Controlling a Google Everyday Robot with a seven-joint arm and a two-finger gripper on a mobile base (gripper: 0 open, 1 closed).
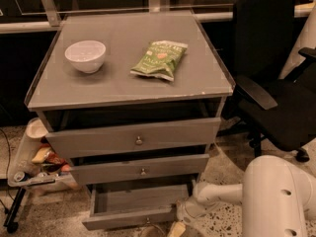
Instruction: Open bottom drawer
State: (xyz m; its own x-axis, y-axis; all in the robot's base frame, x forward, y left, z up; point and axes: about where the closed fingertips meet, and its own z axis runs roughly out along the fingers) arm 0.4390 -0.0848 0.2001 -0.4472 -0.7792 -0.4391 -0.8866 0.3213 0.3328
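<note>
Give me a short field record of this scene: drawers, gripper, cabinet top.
bottom drawer: pulled out, grey tray visible inside
middle drawer: above it, tray not visible
top drawer: tallest front, tray not visible
gripper: low at the bottom drawer's right front corner
cabinet top: white bowl left, green snack bag right
beside: black office chair on the right

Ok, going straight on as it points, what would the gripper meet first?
Likely the front of the bottom drawer: the gripper sits at its right end, pointing down-left. Depth unclear; maybe floor.
</note>
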